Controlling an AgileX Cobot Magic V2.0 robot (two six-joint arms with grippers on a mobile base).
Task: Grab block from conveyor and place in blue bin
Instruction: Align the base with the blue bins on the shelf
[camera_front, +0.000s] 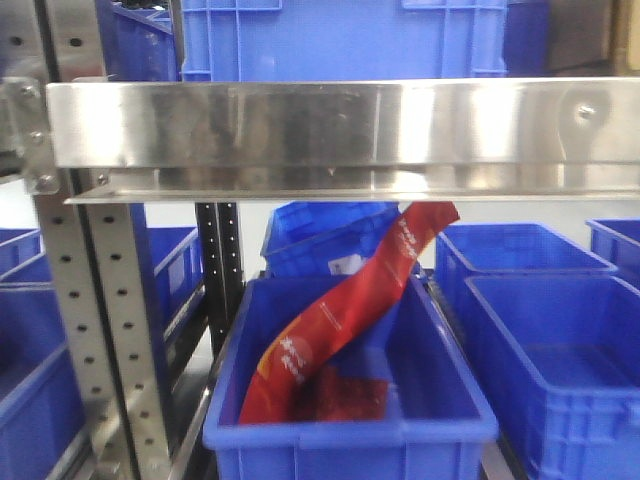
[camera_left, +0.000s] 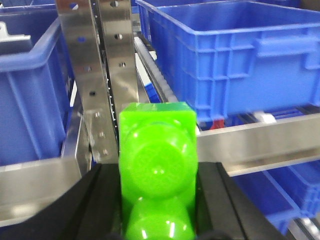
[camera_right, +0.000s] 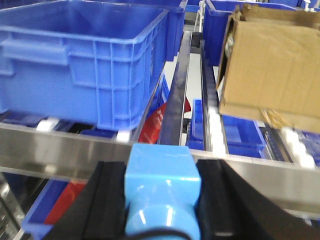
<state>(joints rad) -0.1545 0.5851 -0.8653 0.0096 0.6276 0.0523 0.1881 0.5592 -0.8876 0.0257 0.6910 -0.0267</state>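
Left gripper (camera_left: 157, 202) is clamped tight on the block (camera_left: 157, 150). There it is, bright green, wedged between the two black fingers (camera_left: 92, 200) with its round stud facing the wrist camera. It's up in the air in front of the rack. A perforated steel upright (camera_left: 80, 75) stands just behind it and a steel shelf rail (camera_left: 260, 142) runs off to the right at its level. Beyond that rail, up and to the right, sits a big blue bin (camera_left: 240, 55) on the shelf, well clear of the block.

Over to the right gripper (camera_right: 162, 202), and that one's closed too, squeezing a light blue block (camera_right: 162, 172) between its own black fingers (camera_right: 107, 200). Ahead of it is another steel rail (camera_right: 45, 147). Past that rail there's a blue crate (camera_right: 85, 60) on the left, a cardboard box (camera_right: 272, 65) on the right, and white roller tracks (camera_right: 215, 120) running between them.

From the front view, neither arm shows. A broad shiny steel beam (camera_front: 340, 125) cuts across the top, and below it there's a lower blue tub (camera_front: 350, 432) with a long red pouch (camera_front: 340, 320) leaning diagonally inside it. More blue tubs (camera_front: 560, 340) line up beside it.
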